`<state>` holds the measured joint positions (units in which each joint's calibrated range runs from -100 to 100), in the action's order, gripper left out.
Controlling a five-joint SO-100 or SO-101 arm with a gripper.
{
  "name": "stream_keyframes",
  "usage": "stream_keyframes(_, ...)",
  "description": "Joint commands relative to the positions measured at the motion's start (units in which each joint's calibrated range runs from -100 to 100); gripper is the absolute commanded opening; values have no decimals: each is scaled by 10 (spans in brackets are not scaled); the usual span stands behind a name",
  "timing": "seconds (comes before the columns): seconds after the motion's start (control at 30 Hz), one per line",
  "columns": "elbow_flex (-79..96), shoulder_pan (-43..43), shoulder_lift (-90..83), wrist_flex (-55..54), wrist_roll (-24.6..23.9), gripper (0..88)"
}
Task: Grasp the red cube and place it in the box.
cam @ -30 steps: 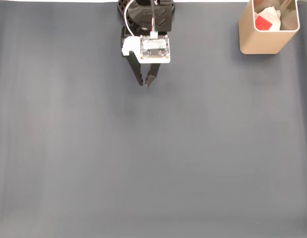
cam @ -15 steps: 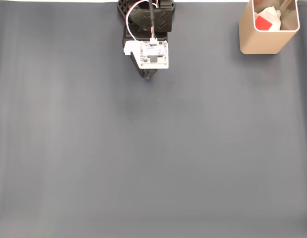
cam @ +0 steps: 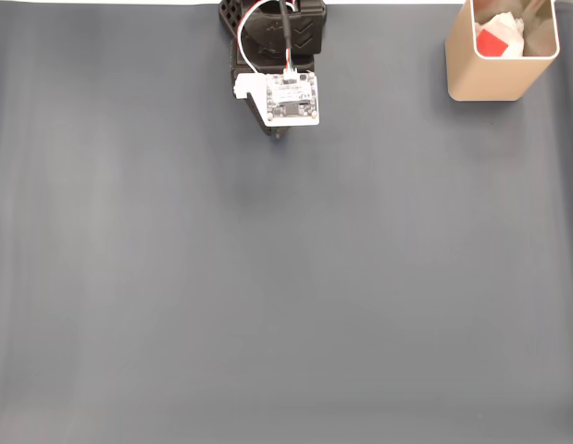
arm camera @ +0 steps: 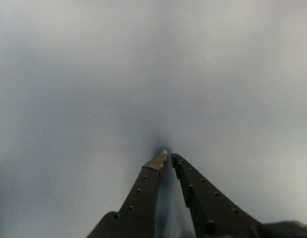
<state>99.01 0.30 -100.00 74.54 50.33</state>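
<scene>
Grey bench (cam: 267,296) lies bare under my hand (arm camera: 168,157), whose fingers sit nearly together with nothing between them. Far to its right in the fixed view, the red cube (cam: 493,42) rests inside the box (cam: 494,79); it looks light, rigid and smooth, best pinched across opposite flat faces.

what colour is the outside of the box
Beige-tan, seen best in the fixed view: the box at top right.

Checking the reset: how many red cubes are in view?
1: a small bright red cube inside the tall beige-tan box, top right of the fixed view; others could be hidden underneath.
</scene>
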Motion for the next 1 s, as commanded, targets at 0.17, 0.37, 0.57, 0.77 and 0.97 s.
stream_keyframes(0.17,8,4,2,14,-9,3)
stream_keyframes(0.37,8,4,2,14,-9,3)
stream_keyframes(0.57,8,4,2,14,-9,3)
stream_keyframes(0.77,8,4,2,14,-9,3)
stream_keyframes(0.97,8,4,2,14,-9,3)
